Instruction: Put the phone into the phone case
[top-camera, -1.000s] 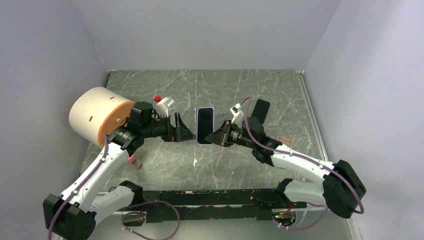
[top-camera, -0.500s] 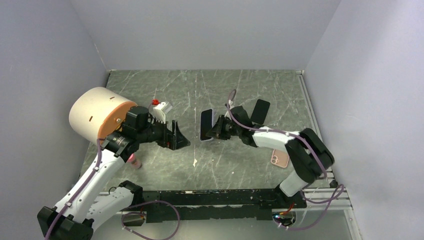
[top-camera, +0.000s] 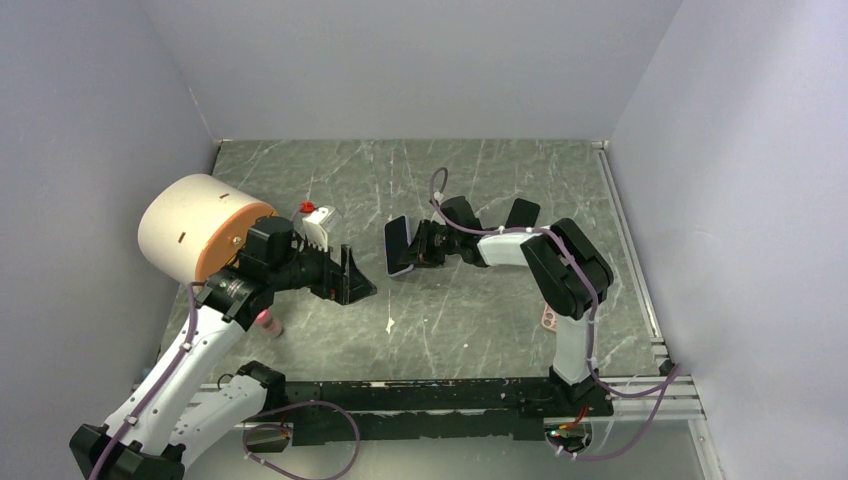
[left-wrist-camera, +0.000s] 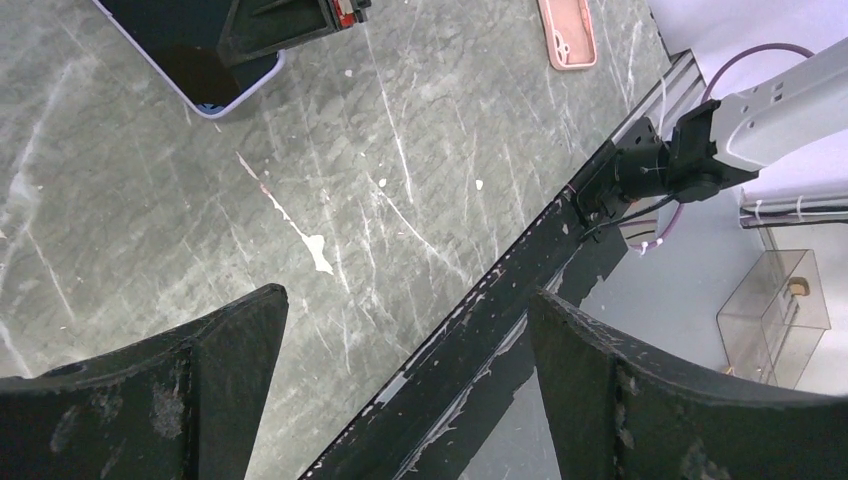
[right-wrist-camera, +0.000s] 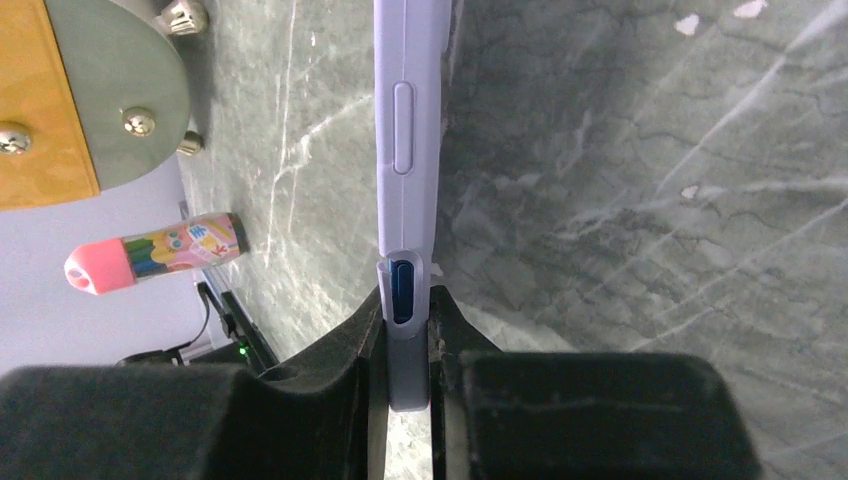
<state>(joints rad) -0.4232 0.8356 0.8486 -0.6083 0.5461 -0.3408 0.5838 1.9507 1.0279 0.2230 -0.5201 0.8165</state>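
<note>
The right gripper (right-wrist-camera: 408, 310) pinches the lavender-edged phone (top-camera: 399, 245) by 1 end, at the middle of the table (top-camera: 470, 310). The left gripper (top-camera: 352, 280) hangs near it, jaws spread wide. The pink phone case (left-wrist-camera: 567, 30) lies well apart from the phone.

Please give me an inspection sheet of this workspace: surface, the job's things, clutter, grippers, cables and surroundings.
Surface: grey marbled table, pale scratches, several small white flecks.
Job's things: lilac-edged phone, clamped at one end; pink phone case lying apart from it on the table.
Clutter: white drum with orange end; pink-capped marker; black slab, phone or case unclear.
Grippers: left gripper open, empty, over the table; right gripper shut on the phone.
Cables: purple cables along both arms; none seen on the phone.
Surroundings: plain pale walls on three sides; black rail at the near edge.
</note>
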